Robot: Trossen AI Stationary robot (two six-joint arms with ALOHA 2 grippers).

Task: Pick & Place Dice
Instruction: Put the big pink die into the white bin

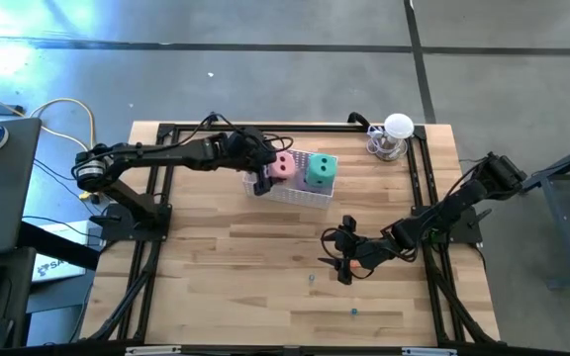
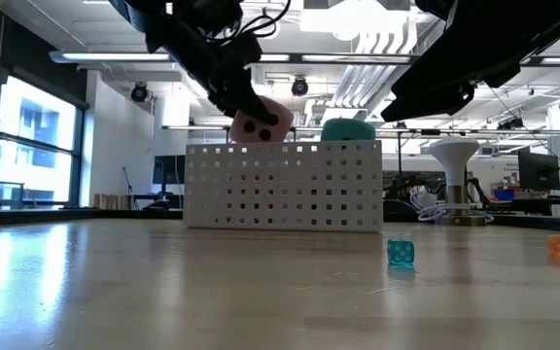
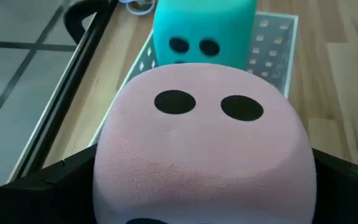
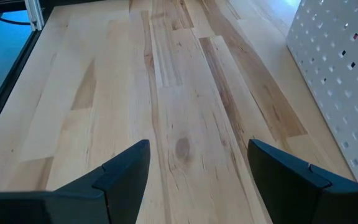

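Now my left tool [image 1: 265, 176] wide open around pink die [image 1: 283, 166] over basket [image 1: 300, 195], by green die [image 1: 321, 170]. Let go crooked, could tip out. Right tool [image 1: 336, 255] spread, empty, low over counter [image 1: 236, 287].

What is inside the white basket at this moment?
The green die sits in the white basket. The pink die is at the basket's left end, between the left gripper's fingers. The basket walls hide anything lower down.

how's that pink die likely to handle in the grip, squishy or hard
Probably squishy: the pink die has a fuzzy, foam-like surface and rounded edges. It likely weighs little for its bulk, and the nap should resist slipping between the left gripper's wide-set fingers over the white basket.
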